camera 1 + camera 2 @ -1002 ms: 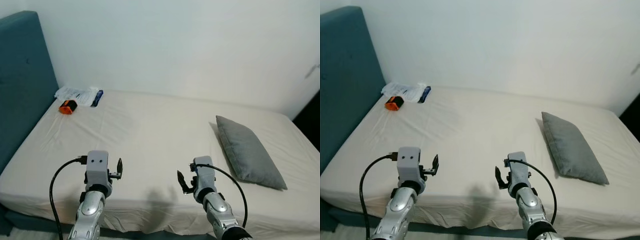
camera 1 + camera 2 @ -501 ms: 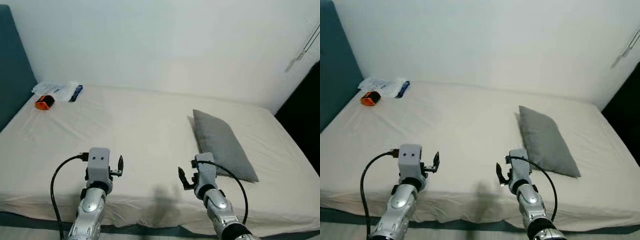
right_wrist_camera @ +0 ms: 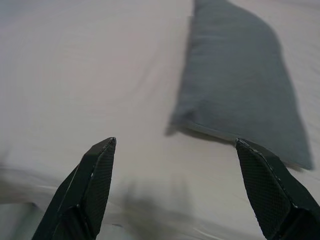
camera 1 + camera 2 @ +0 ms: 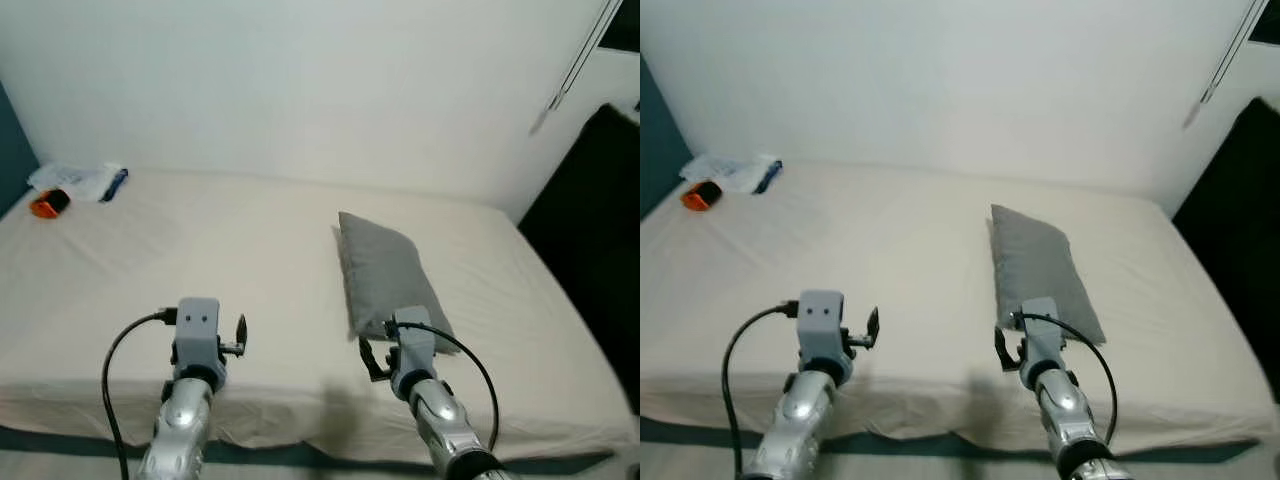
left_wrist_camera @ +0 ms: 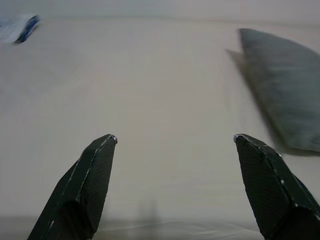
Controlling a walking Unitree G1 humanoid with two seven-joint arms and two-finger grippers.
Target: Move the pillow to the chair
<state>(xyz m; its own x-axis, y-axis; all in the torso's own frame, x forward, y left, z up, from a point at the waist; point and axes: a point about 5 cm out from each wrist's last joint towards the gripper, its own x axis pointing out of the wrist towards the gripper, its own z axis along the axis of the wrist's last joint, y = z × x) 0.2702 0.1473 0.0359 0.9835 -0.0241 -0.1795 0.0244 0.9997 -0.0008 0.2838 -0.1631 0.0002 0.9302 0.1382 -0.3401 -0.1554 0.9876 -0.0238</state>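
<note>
**Pillow on bed, both grippers empty at the near edge**

You have the grey pillow (image 4: 385, 275) lying flat on the bed (image 4: 220, 260), on its right half, long axis running from the near edge toward the wall. Its near end sits just beyond your right gripper (image 3: 175, 187), slightly to that gripper's right side.

Your right gripper is raised over the near edge of the mattress. Its fingers (image 3: 92, 185) stand wide apart and hold nothing; no contact with the pillow is visible.

Your left gripper (image 5: 172, 185) is raised level with it, over bare sheet well to the left of the pillow. Its fingers (image 5: 87, 182) are likewise spread wide with nothing between them.

At the far left corner of the bed, near the wall, you have a small orange object (image 4: 46, 204) lying beside a clear plastic packet (image 4: 80, 180) with a blue item at its edge. What these are cannot be made out.

A dark surface (image 4: 600, 250) stands beyond the right side of the bed.
</note>
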